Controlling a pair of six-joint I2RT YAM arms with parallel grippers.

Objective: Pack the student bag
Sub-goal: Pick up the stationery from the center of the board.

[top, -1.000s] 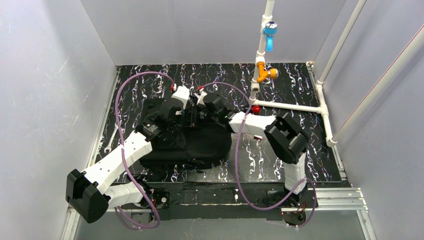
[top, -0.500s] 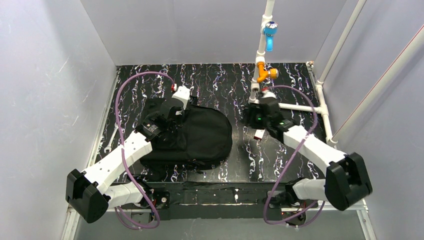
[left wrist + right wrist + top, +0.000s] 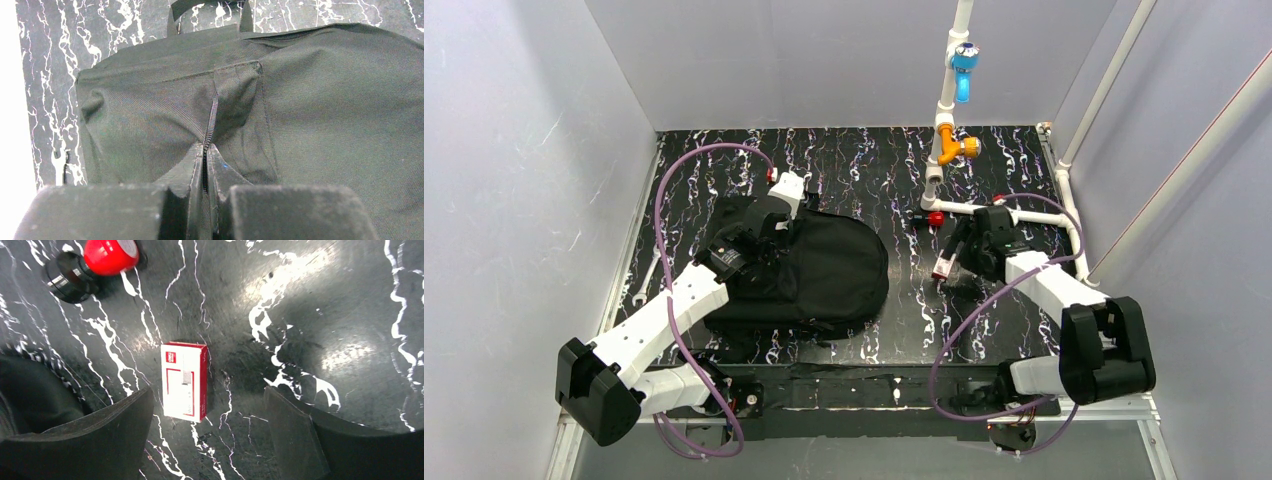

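Right tool (image 3: 207, 399) is hanging over the small red-and-white cardboard box (image 3: 183, 381), jaws spread wide, one finger each side, nothing gripped yet. The box lies flat on the black white-veined tabletop (image 3: 310, 300), near a black cylinder with a red cap (image 3: 107, 254). My read: the step in hand is picking up that box so it can go in the bag.

Tips for doing it well:
- The box sits closer to the left finger than the right, so nudge sideways until it's centred.
- It's a low, flat thing, so the fingertips need to get right down to the tabletop before closing.
- Close across the narrow width, which is how the jaws already line up.
- Stay clear of the red-capped cylinder.

The student bag (image 3: 834, 275), a big soft black fabric backpack, lies flat on the left half of the tabletop. Left tool (image 3: 205, 172) is pressed together, pinching the bag's zipper seam. Can't tell whether the opening is wide enough for the drop.

Versus earlier: a second ago the right arm was stretched across to the top of the bag, next to the left tool. It's since swung out to the right side, come down over the box and opened up. The left arm and the bag look unchanged.
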